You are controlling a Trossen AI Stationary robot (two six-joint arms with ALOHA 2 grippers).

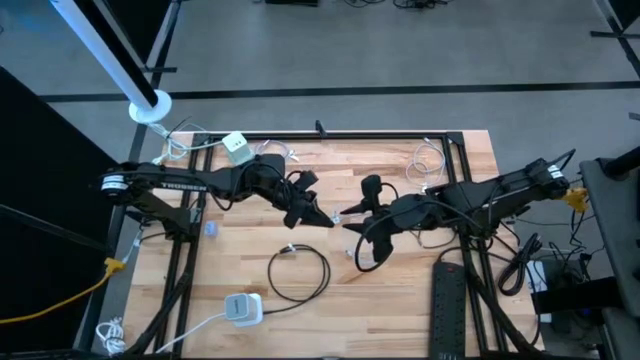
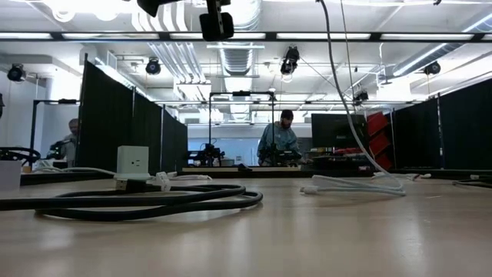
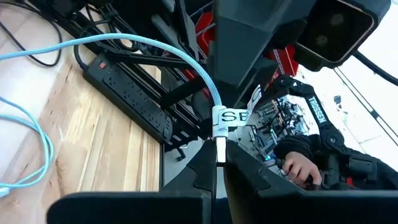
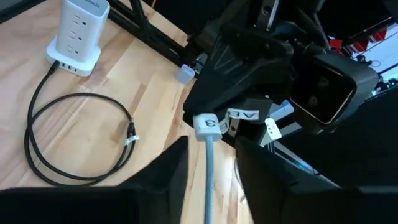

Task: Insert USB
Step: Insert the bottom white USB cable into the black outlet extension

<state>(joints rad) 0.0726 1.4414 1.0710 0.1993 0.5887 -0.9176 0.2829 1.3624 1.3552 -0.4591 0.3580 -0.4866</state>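
My left gripper [image 1: 322,216] and my right gripper [image 1: 347,216] meet tip to tip above the middle of the table. A pale braided USB cable [image 3: 143,46] with a white tag [image 3: 229,116] ends between my left gripper's [image 3: 219,171] shut fingers. In the right wrist view the same cable [image 4: 208,177] and its tag [image 4: 206,124] lie in the gap of my right gripper [image 4: 211,146], which is open, a finger on either side without touching. The cable hangs down [image 2: 338,92] to the table. A white charger block [image 1: 240,308] stands near the front edge. My left gripper pinches the cable's white plug end [image 3: 219,149], just past the tag, between its two fingers. The fingers come roughly level from the table's left and lie along the plug. The plug is lifted clear of the table, and the cable arcs away from it, slack.
A black cord coil [image 1: 298,272] lies near the middle front. A second white charger [image 1: 237,147] is at the far left, a loose white cable [image 1: 430,160] at the far right, and a black power strip [image 1: 450,310] at the near right. People stand in the room behind [image 2: 284,138].
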